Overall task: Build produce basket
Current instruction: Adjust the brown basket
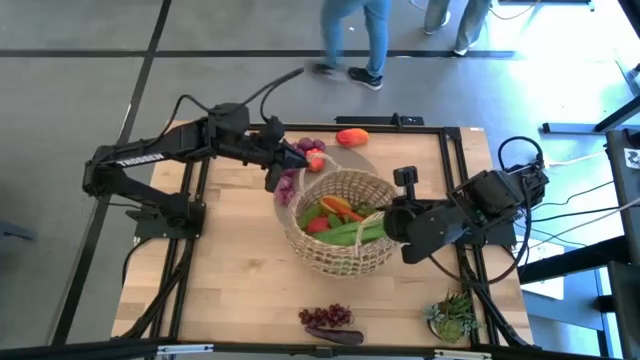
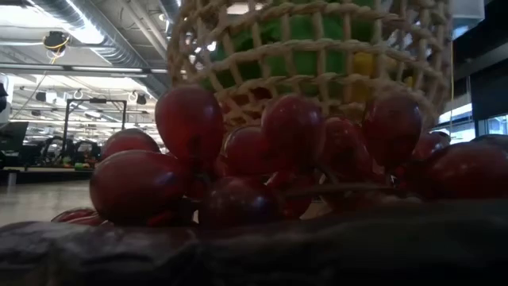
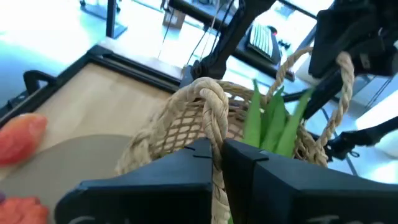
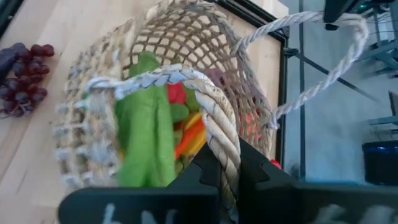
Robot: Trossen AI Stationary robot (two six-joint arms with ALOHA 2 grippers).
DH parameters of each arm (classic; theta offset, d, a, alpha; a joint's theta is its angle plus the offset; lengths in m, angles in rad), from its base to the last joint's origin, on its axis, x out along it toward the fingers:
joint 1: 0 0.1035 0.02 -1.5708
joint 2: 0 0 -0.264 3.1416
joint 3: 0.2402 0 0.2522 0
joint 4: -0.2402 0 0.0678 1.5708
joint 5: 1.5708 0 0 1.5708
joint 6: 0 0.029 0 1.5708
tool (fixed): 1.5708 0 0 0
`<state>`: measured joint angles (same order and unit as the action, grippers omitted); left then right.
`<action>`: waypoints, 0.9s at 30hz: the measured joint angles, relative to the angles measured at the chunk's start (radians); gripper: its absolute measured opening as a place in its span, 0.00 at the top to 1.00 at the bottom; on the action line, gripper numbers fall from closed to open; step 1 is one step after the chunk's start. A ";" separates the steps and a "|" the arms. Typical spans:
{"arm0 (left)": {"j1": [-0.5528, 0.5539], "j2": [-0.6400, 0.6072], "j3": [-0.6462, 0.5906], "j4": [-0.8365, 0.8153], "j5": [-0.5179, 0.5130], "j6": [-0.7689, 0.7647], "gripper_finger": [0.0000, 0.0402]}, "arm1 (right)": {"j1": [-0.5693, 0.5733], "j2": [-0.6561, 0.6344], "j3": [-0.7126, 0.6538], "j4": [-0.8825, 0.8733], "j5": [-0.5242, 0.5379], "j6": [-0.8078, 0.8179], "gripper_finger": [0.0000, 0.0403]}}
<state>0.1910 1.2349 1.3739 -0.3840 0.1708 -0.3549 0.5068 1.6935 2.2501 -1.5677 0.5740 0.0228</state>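
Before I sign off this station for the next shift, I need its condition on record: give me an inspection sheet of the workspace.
Surface: wooden table, bare wood showing at the near left.
Job's things: basket mid-table holding green, red and orange produce; grapes at the near edge; an orange-red piece and more pieces on a tan mat at the far edge.
Clutter: spiky potted plant at the near right corner.
Grippers: left gripper shut on the basket's rope handle at its far left side; right gripper shut on the other rope handle at its right side.
Cables: black cable trailing off the far edge; a coil by the right arm.
Surroundings: a person's legs beyond the table.
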 joint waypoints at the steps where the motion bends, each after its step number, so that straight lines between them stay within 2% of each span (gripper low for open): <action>1: -0.005 0.006 0.010 -0.012 -0.001 0.005 1.00 | 0.000 -0.003 0.000 0.000 -0.006 0.000 0.99; 7: -0.041 0.069 0.036 -0.019 -0.001 0.027 1.00 | 0.015 -0.016 0.000 -0.004 -0.062 0.009 0.99; 14: -0.073 0.146 0.037 0.000 0.000 0.073 1.00 | 0.050 -0.016 -0.007 -0.001 -0.122 0.095 0.99; 27: -0.086 0.187 0.038 -0.006 -0.026 0.101 0.99 | 0.055 -0.019 -0.259 0.001 -0.281 0.185 0.99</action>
<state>0.1046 1.4220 1.4117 -0.3897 0.1448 -0.2543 0.5613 1.6749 1.9916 -1.5670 0.2931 0.2075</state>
